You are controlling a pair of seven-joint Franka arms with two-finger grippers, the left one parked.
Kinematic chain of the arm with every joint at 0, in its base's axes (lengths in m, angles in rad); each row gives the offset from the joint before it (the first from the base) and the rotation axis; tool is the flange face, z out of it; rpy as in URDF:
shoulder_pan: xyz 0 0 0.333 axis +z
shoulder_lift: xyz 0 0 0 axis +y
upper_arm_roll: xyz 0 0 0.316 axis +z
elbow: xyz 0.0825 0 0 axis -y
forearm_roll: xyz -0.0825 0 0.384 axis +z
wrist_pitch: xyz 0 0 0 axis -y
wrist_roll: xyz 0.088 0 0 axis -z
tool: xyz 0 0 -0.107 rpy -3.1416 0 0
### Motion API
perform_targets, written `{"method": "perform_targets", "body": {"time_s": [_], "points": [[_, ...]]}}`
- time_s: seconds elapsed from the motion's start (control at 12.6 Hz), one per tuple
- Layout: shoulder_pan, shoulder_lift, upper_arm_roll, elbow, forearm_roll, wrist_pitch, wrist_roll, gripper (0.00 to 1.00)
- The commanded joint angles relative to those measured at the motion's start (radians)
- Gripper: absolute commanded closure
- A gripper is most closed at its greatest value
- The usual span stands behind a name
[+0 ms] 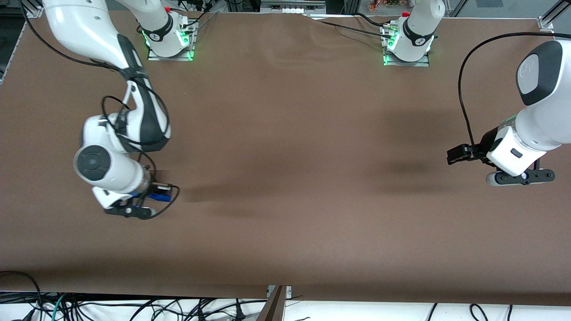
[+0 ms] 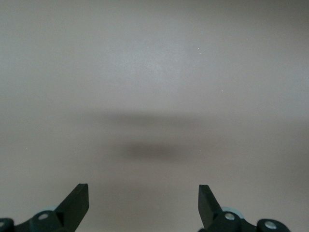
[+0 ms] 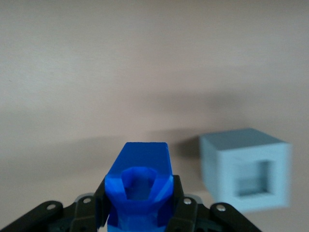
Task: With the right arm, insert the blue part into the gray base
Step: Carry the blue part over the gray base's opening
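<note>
Toward the working arm's end of the brown table (image 1: 285, 178), one right arm (image 1: 116, 133) carries one gripper (image 3: 140, 212) clamped on one blue part (image 3: 140, 179), with one gray base (image 3: 246, 169) standing apart at the part's 3 o'clock.

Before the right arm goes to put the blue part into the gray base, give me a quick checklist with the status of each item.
1. Blue part gripped: ok, the gripper is shut on it, a finger on each flank.
2. Gray base in sight: ok in the right wrist view; hidden under the right arm in the front view.
3. Socket free: ok, the square recess looks empty.
4. Part lined up with socket: not ok, the base sits off to one side of the part.
5. Part's turn matches the square socket: cannot tell.
6. Base flat on the table: ok.
</note>
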Motion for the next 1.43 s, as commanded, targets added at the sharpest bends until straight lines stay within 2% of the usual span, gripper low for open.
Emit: {"method": "perform_targets", "body": {"time_s": [0.0,0.16,0.4,0.8,1.35], "points": [[-0.014,-0.039,-0.05,0.009,0.004,-0.091,-0.141,0.78],[-0.014,-0.122,-0.085,-0.088,0.004,-0.088,-0.193,0.81],[-0.016,-0.193,-0.132,-0.215,0.004,0.009,-0.268,0.82],[-0.031,-0.184,-0.151,-0.32,0.032,0.144,-0.335,0.82],[-0.033,-0.165,-0.149,-0.332,0.064,0.148,-0.371,0.82]]}}
